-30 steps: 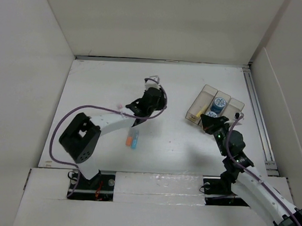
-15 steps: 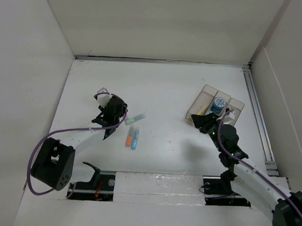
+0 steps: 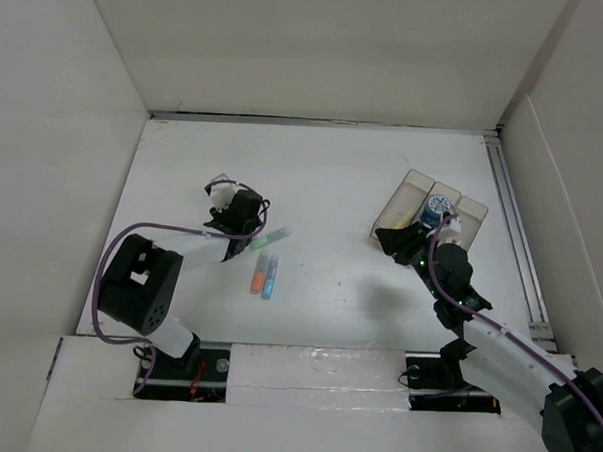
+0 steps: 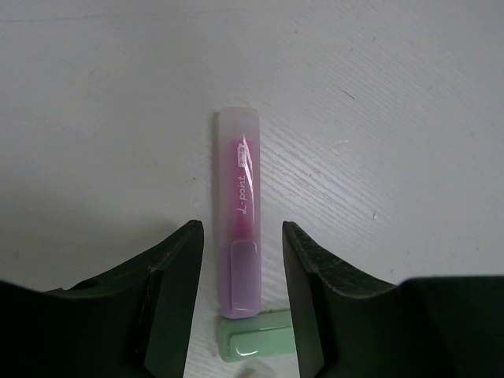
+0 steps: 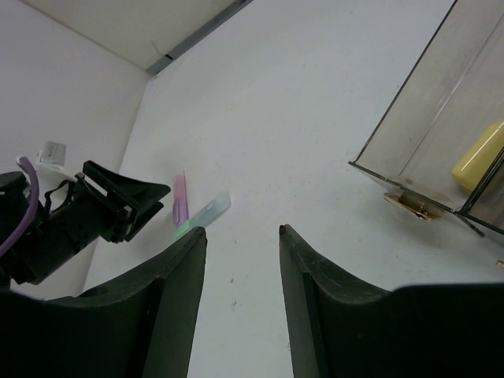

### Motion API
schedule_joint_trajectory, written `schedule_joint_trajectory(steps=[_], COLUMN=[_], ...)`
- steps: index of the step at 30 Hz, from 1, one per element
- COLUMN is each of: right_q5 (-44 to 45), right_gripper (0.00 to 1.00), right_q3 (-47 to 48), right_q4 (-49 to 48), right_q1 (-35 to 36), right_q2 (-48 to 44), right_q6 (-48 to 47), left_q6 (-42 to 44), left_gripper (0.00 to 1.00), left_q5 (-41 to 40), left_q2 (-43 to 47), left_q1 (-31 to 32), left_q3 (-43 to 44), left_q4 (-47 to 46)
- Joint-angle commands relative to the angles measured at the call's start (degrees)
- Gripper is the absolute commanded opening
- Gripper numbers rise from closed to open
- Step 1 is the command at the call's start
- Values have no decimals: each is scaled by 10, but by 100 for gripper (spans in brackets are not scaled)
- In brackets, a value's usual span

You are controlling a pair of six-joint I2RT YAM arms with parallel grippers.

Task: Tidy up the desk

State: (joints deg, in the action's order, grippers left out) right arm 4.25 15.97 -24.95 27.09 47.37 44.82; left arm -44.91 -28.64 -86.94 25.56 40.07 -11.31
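The white desk (image 3: 334,177) carries loose highlighters. My left gripper (image 3: 252,225) is open and low over the desk; in the left wrist view (image 4: 240,227) its jaws stand either side of the near end of a pink highlighter (image 4: 239,213) without touching it. A green highlighter (image 3: 272,237) lies crosswise at the pink one's end, and its tip shows in the left wrist view (image 4: 253,345). Orange (image 3: 257,276) and blue (image 3: 269,279) highlighters lie side by side just nearer. My right gripper (image 3: 387,236) is open and empty, also in its wrist view (image 5: 242,230).
A translucent three-compartment tray (image 3: 468,210) stands at the right, holding a yellow item (image 5: 479,156) and blue rolls (image 3: 437,206). A metal rail (image 3: 512,215) runs along the desk's right edge. Tall white walls enclose the desk.
My left gripper swung left from the desk's middle, uncovering the green highlighter, then came back right and now straddles the pink one. My right gripper shifted slightly left by the tray's front corner.
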Motion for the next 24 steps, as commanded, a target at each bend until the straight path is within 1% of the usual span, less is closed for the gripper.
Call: schedule_joint_trajectory(steps=[1, 2, 3, 8, 11, 12, 14, 15, 17, 18, 22, 23, 24], right_q5=[-6, -6, -5, -3, -2, -4, -1, 0, -3, -3, 4, -1, -1], right_gripper=[48, 48, 48, 48, 48, 48, 48, 48, 48, 48, 48, 49, 48], right_q3=[25, 27, 27, 27, 25, 27, 27, 25, 26, 27, 25, 26, 28], right_q4=[-42, -41, -40, -37, -36, -36, -34, -34, -34, -33, -31, -30, -29], right_q1=[6, 6, 6, 6, 6, 6, 6, 6, 6, 6, 6, 6, 6], right_q2=[3, 3, 2, -2, -4, -4, -5, -5, -7, -8, -12, -12, -12], right_q6=[-8, -8, -10, -10, -9, -9, -10, -10, -10, -11, -10, -10, -12], left_q6=[10, 9, 5, -1, -1, -1, -1, -3, -6, -6, 2, 7, 11], left_gripper=[40, 40, 37, 35, 29, 23, 17, 10, 6, 2, 1, 2, 6], left_q5=[-33, -55, -64, -64, -57, -55, -48, -48, -52, -52, -62, -61, -56], left_q2=[-25, -33, -55, -73, -79, -83, -87, -87, -84, -76, -45, -39, -31], left_q1=[15, 21, 26, 27, 27, 27, 27, 27, 27, 27, 27, 27, 27], left_q3=[35, 49, 63, 73, 76, 76, 78, 79, 75, 71, 63, 62, 62], left_q4=[13, 22, 51, 65, 64, 65, 65, 67, 68, 63, 63, 59, 54])
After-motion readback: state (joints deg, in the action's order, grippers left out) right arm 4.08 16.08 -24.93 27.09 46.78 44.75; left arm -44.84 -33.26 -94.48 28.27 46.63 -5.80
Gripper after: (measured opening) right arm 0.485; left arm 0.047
